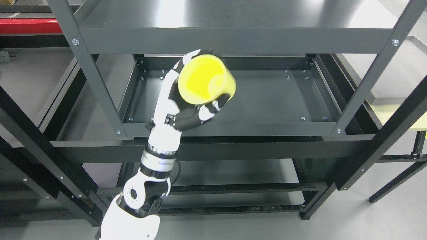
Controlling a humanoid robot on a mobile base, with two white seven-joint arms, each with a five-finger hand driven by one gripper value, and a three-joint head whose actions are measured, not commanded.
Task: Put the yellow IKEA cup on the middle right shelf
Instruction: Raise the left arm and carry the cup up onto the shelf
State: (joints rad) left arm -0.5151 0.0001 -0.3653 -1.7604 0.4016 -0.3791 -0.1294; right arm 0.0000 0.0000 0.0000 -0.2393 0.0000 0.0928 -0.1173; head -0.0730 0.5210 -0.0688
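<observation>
Wrapping the yellow cup [206, 80], the thumb [213, 106] of the left hand [186, 100] curls under its lower side, with the dark-tipped fingers going round above the rim at the far edge; the palm sits just left of the cup, partly hidden by it. The cup is tilted, its open mouth turned up toward the camera and to the left, its base pointing away to the right, and the base itself is hard to make out. Cup and fingers are held over the left part of the middle shelf [267, 100], a dark tray whose floor spreads out to the right of the fingers; whether the cup touches it cannot be told. Just above the fingertips runs the front edge of the upper shelf [233, 40]. Below the hand, the left arm [156, 160] drops to the lower left, cut off by the bottom edge.
</observation>
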